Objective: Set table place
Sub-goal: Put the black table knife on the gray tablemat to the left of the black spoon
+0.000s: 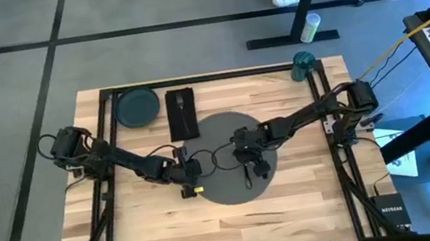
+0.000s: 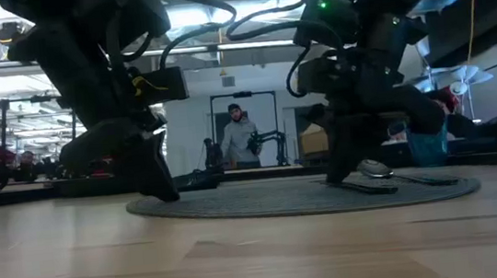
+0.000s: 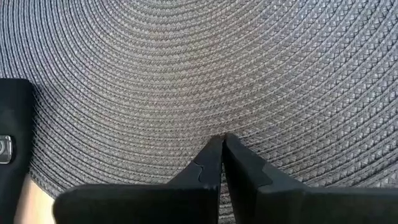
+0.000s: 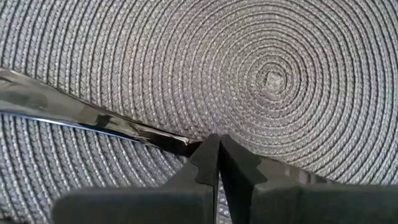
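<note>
Pinching a spoon's handle, the right gripper presses it down onto the round placemat at mid-table, apparently laying cutlery there. The left gripper, fingers pressed together, holds nothing, just above the placemat near its left edge.

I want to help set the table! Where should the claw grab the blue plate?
Pinch the plate by its raised rim from above, at the edge facing the placemat: it lies flat, and the napkin and the table rails crowd its other sides.
</note>
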`<state>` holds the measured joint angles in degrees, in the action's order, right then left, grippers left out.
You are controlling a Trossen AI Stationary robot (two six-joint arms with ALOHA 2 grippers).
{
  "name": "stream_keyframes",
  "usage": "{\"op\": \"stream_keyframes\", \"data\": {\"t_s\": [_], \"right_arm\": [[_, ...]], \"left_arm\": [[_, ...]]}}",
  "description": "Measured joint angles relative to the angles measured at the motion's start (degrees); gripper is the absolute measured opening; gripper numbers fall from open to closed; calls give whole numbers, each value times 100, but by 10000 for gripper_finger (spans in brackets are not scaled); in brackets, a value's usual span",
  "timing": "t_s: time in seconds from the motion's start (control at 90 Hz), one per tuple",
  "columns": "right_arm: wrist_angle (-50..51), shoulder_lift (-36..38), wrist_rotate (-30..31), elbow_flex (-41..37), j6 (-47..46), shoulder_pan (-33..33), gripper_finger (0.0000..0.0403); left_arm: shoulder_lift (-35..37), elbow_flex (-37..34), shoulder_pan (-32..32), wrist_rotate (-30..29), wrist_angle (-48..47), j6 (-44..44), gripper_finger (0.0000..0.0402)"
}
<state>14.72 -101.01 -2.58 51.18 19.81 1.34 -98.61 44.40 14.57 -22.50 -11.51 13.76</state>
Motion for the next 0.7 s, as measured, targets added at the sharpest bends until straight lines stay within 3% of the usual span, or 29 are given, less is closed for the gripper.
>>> {"op": "stream_keyframes", "data": {"t_s": [0.7], "right_arm": [[317, 2, 325, -4, 289, -190, 0]], "left_arm": [[15, -269, 223, -136, 105, 223, 0]]}}
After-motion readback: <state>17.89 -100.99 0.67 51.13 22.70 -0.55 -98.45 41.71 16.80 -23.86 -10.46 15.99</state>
